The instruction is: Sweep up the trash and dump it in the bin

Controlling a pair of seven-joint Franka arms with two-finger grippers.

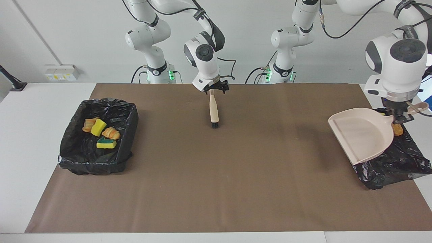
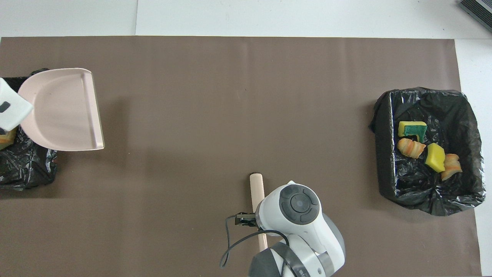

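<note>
My right gripper (image 1: pixel 213 88) is open above the handle of the beige brush (image 1: pixel 214 111), which lies on the middle of the brown mat (image 1: pixel 216 175); the brush also shows in the overhead view (image 2: pixel 256 188). My left gripper (image 1: pixel 401 116) is shut on the handle of the beige dustpan (image 1: pixel 362 135), held tilted and empty over a black-lined bin (image 1: pixel 395 165) at the left arm's end. An orange-brown chunk (image 1: pixel 398 130) lies in that bin. Another black-lined bin (image 1: pixel 74 148) at the right arm's end holds two sponges (image 1: pixel 98 127) and two bread chunks (image 1: pixel 111 133).
The brown mat covers most of the white table (image 1: pixel 40 101). The two bins stand at its two ends. A wall socket box (image 1: pixel 62 72) sits by the wall past the right arm's end.
</note>
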